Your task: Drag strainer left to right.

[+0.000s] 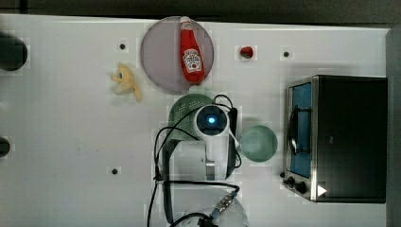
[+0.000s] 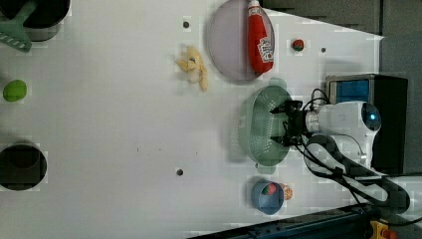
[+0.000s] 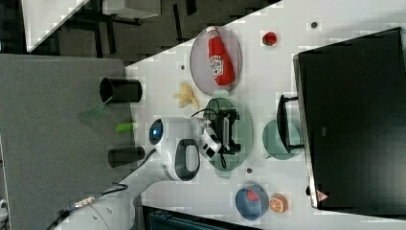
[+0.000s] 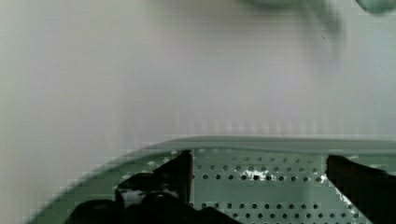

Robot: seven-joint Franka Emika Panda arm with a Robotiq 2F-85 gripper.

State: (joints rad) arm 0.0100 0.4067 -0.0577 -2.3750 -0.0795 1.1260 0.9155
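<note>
While the gripper [image 2: 276, 124] hangs over the strainer [image 2: 259, 127], its jaws are spread wide, holding nothing. Wrist view: both fingers [image 4: 177, 172] sit inside the perforated bowl, contact unclear. Strainer lies mid-table in the top view, just below the plate [image 1: 158, 56] with ketchup bottle [image 1: 191, 52], bowl [image 1: 258, 143] to the top view's right.

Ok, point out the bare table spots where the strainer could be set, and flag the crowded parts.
In the top view, the widest bare stretch is the table on the top view's left, below the yellow toy. It is crowded around the strainer: the plate with the ketchup bottle above, the bowl and oven on the top view's right.
</note>
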